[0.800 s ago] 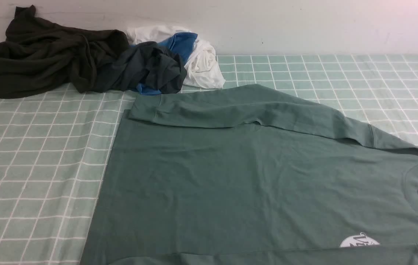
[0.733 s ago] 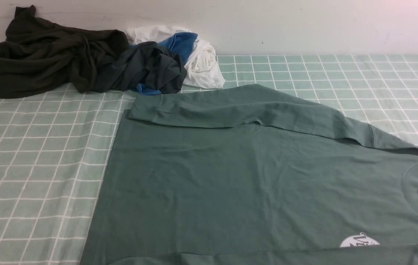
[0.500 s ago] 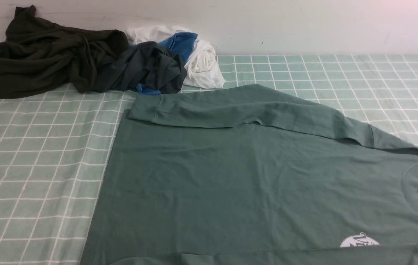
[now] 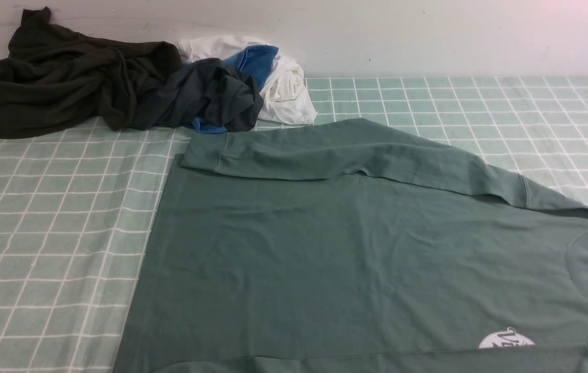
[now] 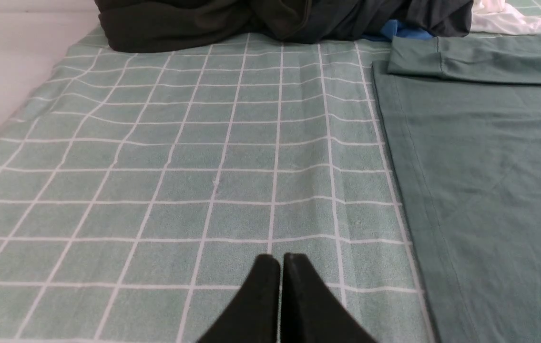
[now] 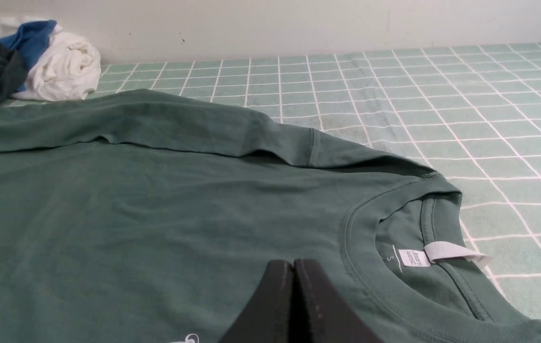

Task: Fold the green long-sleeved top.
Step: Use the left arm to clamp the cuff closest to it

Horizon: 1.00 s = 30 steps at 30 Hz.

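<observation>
The green long-sleeved top [image 4: 356,259] lies flat on the checked cloth, neck to the right, hem to the left. Its far sleeve [image 4: 335,153] is folded across the body toward the hem. A white round logo [image 4: 506,339] and the neck label [image 6: 415,257] show. My left gripper [image 5: 281,261] is shut and empty, low over the bare cloth beside the hem edge [image 5: 394,157]. Just short of the collar [image 6: 384,286], my right gripper [image 6: 293,265] hovers over the chest, shut and empty. Neither gripper shows in the front view.
A pile of clothes sits at the far left by the wall: a very dark olive garment [image 4: 60,77], a navy-grey one with blue lining [image 4: 211,96], and a white one [image 4: 286,88]. The green checked cloth [image 4: 45,228] covers the table. The table's left edge [image 5: 8,124] is near.
</observation>
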Available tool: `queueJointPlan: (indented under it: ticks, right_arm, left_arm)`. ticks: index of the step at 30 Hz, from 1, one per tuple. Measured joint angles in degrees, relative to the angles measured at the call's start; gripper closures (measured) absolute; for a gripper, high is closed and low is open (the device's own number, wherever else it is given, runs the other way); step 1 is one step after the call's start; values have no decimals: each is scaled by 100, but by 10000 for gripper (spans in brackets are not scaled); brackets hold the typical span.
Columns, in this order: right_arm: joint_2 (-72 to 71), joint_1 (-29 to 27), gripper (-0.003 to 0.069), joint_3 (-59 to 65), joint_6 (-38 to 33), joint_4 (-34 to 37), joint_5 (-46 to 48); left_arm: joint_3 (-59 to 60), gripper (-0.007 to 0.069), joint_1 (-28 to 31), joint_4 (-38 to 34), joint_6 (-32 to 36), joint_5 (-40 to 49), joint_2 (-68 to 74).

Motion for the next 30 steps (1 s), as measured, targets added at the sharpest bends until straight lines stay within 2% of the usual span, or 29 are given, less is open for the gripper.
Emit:
queueJointPlan:
  ticks: [11,30]
  right_arm:
    - [0,0,673,0,-53,-123,5]
    - [0,0,673,0,-53,84,5]
  left_arm:
    - [0,627,0,0,0,0,0]
    - [0,627,0,4,0,0,0]
